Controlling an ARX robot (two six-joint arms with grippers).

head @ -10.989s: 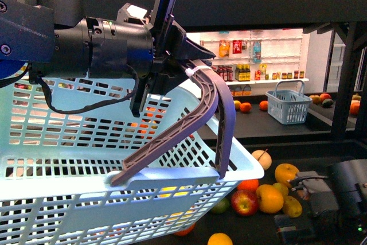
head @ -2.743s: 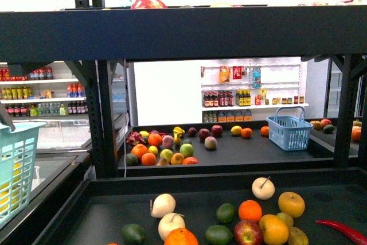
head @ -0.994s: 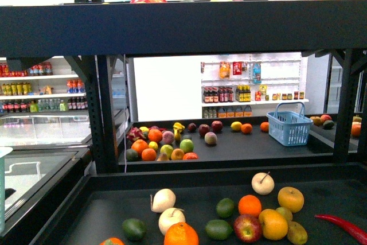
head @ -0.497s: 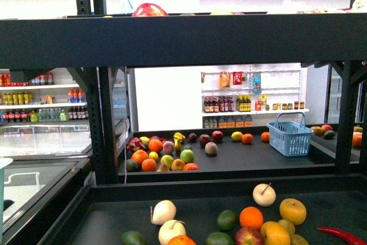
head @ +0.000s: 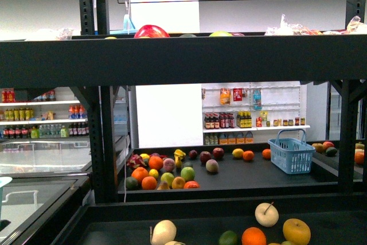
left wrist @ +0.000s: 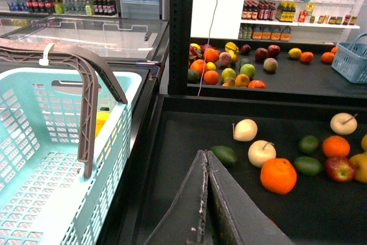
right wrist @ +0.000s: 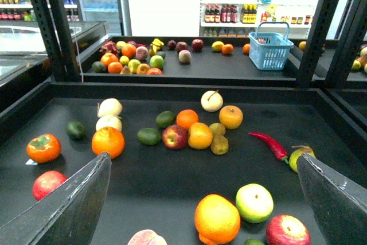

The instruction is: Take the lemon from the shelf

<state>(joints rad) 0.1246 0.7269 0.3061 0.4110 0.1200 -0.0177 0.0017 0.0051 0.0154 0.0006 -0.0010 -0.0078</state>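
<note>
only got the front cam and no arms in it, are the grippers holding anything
Observer: Not the left one. The left gripper is shut with nothing between its fingers, above the near tray of the shelf.
Operator: and the right
Observer: The right gripper is open and empty, with the loose fruit on that tray spread out beyond it.
Operator: i only see a teal sliver at the edge, is that the basket
Observer: Yes. The teal basket sits just outside the tray's side wall with its brown handle raised. Something yellow shows through its mesh, but I cannot tell what.
</note>
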